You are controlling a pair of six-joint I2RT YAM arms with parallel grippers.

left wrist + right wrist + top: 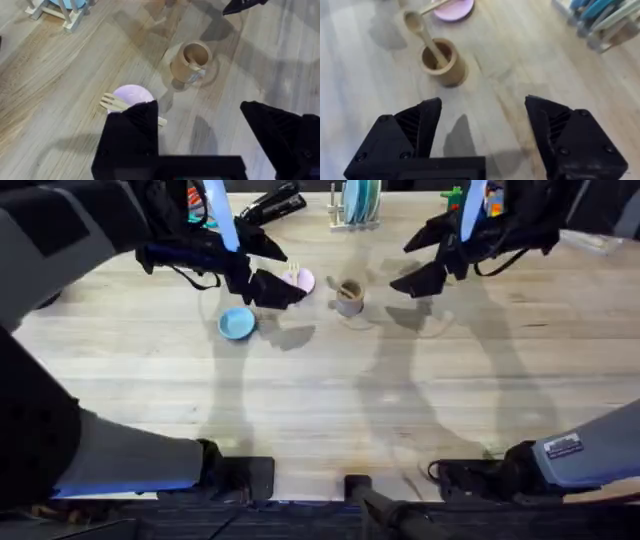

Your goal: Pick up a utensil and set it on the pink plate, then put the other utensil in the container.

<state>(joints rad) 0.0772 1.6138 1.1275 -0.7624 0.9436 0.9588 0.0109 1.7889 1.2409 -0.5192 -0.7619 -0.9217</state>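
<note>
The pink plate [303, 280] [131, 94] [454, 9] lies left of the table's centre at the back. The wooden fork [292, 275] [113, 103] rests across it, tines over the rim. Just to its right stands the tan container [348, 300] [190, 63] [441, 63]. The spoon [345, 287] [420, 31] leans inside it, bowl end up. My left gripper [274, 270] [205, 132] hovers open above the plate, holding nothing. My right gripper [421, 257] [482, 132] hangs open to the right of the container, empty.
A light blue plate [237, 323] sits in front of and to the left of the pink one. A dish rack [358, 205] [600, 22] with blue plates stands at the back, a black object [272, 205] to its left.
</note>
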